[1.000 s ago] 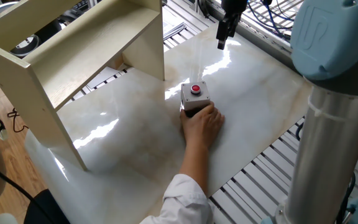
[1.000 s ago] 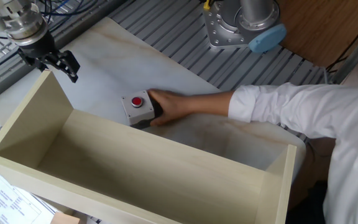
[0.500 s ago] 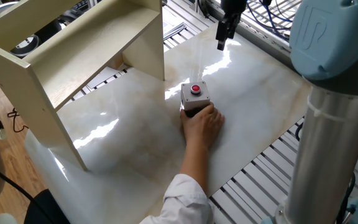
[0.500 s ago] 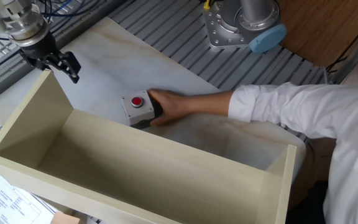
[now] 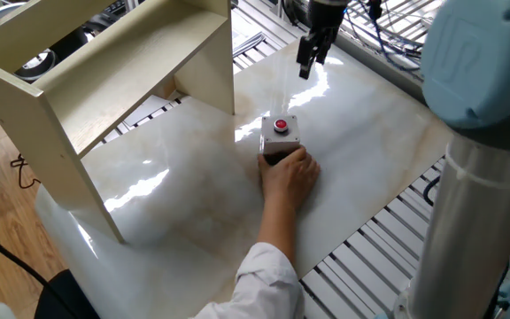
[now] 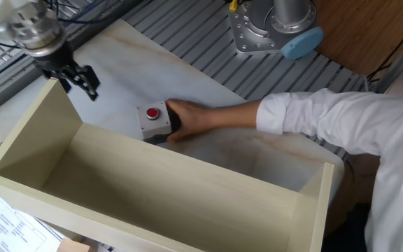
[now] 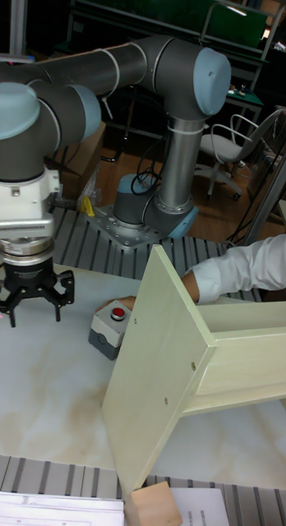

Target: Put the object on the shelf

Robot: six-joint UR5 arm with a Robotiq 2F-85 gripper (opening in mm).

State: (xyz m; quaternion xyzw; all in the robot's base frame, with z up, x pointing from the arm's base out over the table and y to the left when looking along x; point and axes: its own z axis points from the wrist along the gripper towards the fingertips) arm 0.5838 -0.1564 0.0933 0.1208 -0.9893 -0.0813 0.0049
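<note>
The grey push-button box (image 5: 279, 135) with the red button is sitting on the white marble-look tabletop (image 5: 361, 168), near the cream shelf unit (image 5: 104, 62). A person's hand (image 5: 288, 175) is touching its side. The gripper (image 6: 80, 79) is hanging above the table, apart from the box, fingers spread wide and holding nothing.

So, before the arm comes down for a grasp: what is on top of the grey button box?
The object carries a round red button on its light top face. A person's hand grips one side, covering it. The gripper hangs open, apart from it.
</note>
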